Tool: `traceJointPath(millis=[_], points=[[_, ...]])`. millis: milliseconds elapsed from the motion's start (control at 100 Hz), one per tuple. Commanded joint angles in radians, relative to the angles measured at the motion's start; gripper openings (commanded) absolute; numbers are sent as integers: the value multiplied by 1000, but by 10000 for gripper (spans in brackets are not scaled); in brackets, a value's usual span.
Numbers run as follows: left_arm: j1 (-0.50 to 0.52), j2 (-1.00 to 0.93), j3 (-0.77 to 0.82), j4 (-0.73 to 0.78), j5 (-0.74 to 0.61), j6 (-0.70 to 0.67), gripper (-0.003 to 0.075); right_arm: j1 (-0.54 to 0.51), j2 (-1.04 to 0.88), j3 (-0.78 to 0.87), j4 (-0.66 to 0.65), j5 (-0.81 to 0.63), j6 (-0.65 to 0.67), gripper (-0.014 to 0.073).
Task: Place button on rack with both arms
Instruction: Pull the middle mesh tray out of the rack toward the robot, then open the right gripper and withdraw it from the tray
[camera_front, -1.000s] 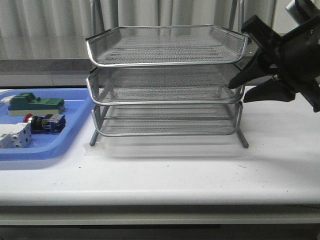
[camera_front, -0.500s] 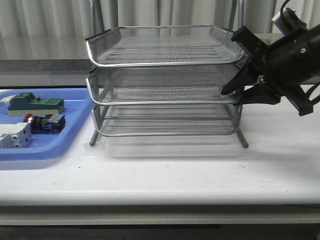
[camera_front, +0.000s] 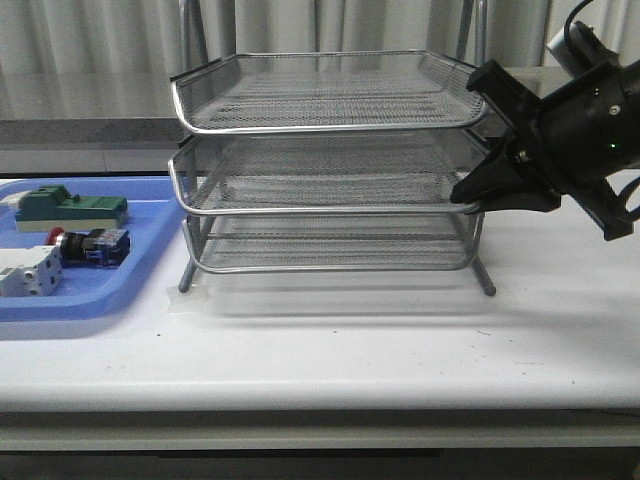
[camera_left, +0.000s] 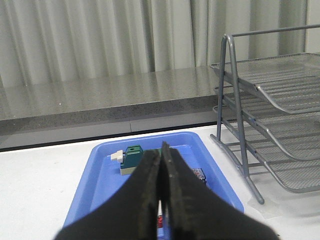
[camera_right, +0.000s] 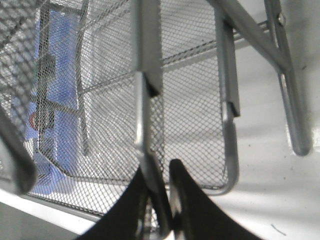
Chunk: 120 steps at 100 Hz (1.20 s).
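At the right edge of the front view, the right claw (camera_front: 478, 203) has been brought in against the right end of the middle tray (camera_front: 320, 190) of the rack (camera_front: 330, 90). A second ago it hung open and apart from the wire; now its fingers are closed on the tray's rim rod, which in the right wrist view is seen pinched between the two black fingertips (camera_right: 177, 190). The tray's front rim has also shifted slightly toward the lower left of the front view, so it is judged that the tray is being slid out to open a place for the part.

The button (camera_front: 92, 246) has not been moved: it lies in the blue bin (camera_front: 150, 270) at the left of the front view, between the green-and-beige block (camera_front: 72, 208) and the white terminal block (camera_front: 28, 272), well apart from the rack. The left claw (camera_left: 161, 165) is shown closed and empty above the bin. The pick is therefore judged not yet begun.
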Motion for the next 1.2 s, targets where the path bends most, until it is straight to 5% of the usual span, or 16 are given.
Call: traceJointPath(millis=[0,610,710,950,1190], points=[[-3,-31,48,-5,-83,-11,-20,1,-44,52,-53,43,-17,-58],[-3,-31,48,-5,-83,-11,-20,1,-377,353,-50,17,-62,-53],[-3,-31,48,-5,-83,-11,-20,1,-398,353,-49,4,-62,29],[-3,-31,48,-5,-83,-11,-20,1,-448,353,-56,34,-62,451],[-3,-31,48,-5,-83,-11,-20,1,-568,352,-183,21,-20,454]])
